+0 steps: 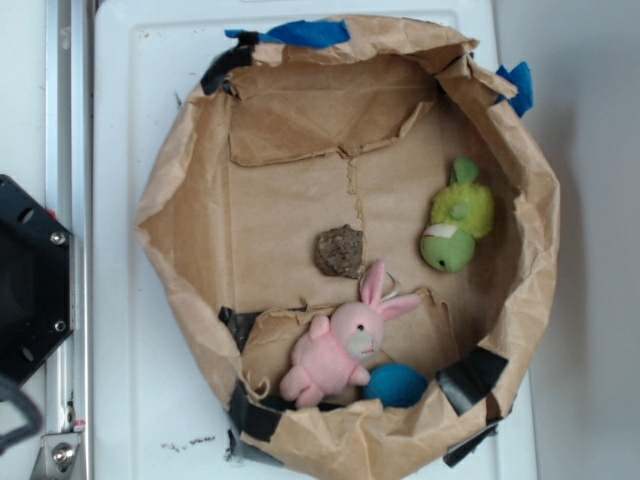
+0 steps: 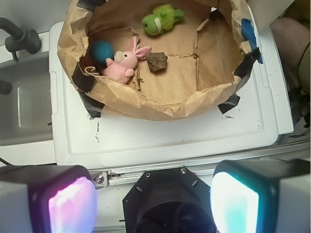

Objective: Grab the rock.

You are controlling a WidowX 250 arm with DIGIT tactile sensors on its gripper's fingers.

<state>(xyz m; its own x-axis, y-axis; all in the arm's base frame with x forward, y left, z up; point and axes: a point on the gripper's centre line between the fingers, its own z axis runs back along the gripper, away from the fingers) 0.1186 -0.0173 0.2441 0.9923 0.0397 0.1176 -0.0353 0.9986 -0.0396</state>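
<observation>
Beside the pink bunny [image 1: 335,352] lies the rock [image 1: 339,251].

Bright, even light; soft blur, faint shadows.

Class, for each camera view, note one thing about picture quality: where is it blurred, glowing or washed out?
Exterior view: soft overall, the white tray nearly washed out, yet the rock stays readable. Wrist view: the tool sits close and blurred, its pads glowing pink and cyan; the paper bag beyond is sharper.
</observation>
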